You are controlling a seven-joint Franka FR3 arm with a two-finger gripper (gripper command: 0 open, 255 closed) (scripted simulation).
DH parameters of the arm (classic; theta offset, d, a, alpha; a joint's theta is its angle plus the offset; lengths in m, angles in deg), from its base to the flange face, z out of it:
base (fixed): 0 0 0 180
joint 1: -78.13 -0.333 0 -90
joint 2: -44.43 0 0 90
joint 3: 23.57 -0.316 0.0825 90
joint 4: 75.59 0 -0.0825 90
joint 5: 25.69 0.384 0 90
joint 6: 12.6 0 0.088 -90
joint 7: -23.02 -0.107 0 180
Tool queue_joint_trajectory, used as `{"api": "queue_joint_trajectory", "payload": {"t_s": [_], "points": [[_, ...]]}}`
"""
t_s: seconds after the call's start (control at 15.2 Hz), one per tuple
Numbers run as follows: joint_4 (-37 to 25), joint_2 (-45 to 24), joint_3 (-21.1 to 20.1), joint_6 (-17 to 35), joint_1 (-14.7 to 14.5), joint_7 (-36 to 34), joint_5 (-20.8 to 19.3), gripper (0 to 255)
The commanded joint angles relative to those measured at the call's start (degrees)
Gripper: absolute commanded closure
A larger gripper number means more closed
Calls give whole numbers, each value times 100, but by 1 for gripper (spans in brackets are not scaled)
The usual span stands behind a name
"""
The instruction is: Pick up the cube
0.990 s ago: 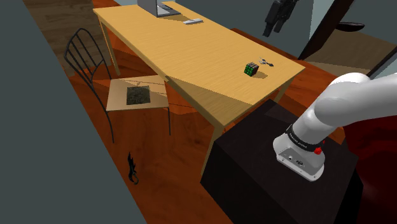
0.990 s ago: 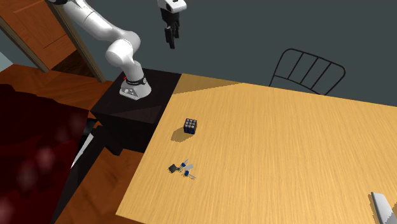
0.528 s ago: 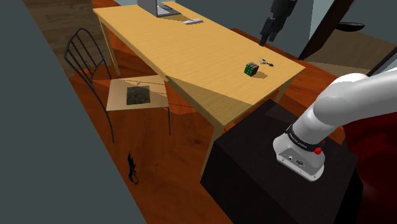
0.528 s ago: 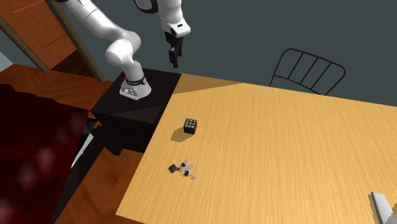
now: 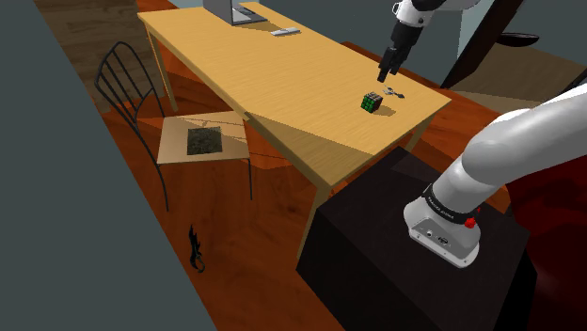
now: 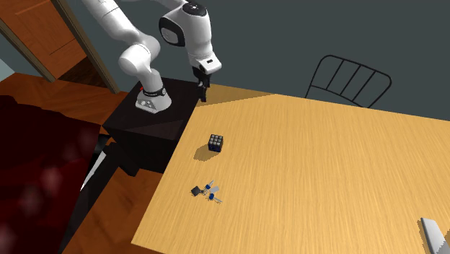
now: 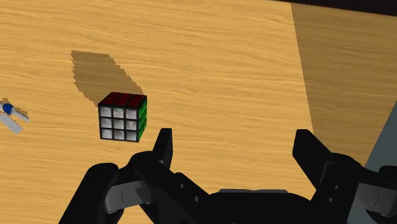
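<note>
1. Hangs over the table (image 7: pixel 210 57) as a mostly black gripper (image 7: pixel 234 146), pointing down at the wood without touching it.
2. Holds the fingers (image 7: pixel 164 143) wide apart, with bare tabletop in the gap and nothing clasped.
3. Leaves the cube (image 7: pixel 123 116) outside that gap, resting on the table just past the outer side of one finger and a little ahead of its tip, apart from both fingers.
4. Shows red, white and green faces on the cube, each cut by a black grid, and a shadow cast on the side away from the gripper.
5. Places the keys (image 7: pixel 11 118) farther out on the same side, beyond the cube as seen from the gripper and apart from it.
6. From the shoulder view, sets the gripper (image 5: pixel 386 73) above the table (image 5: pixel 273 75), with the cube (image 5: pixel 372 102) lower than the fingertips and the keys (image 5: pixel 393 92) close beside the cube.
7. From the second exterior view, carries the gripper (image 6: pixel 203 92) on the white arm (image 6: pixel 137 43) that rises from the stand (image 6: pixel 155 123), near the table (image 6: pixel 324 180) corner closest to the stand.
8. There, puts the cube (image 6: pixel 215 142) farther along the table from the gripper, and the keys (image 6: pixel 208 191) beyond the cube.
9. Keeps the chair (image 5: pixel 188 132) across the table from the gripper, well apart.
</note>
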Motion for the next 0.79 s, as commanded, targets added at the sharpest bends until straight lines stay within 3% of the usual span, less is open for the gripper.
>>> {"api": "queue_joint_trajectory", "payload": {"t_s": [0.0,0.4,0.73], "points": [[-103,-432,169,337,-1,206,10,0],[-477,-1710,662,1211,10,956,271,0],[-1003,-2889,920,1769,75,1743,846,0]]}}
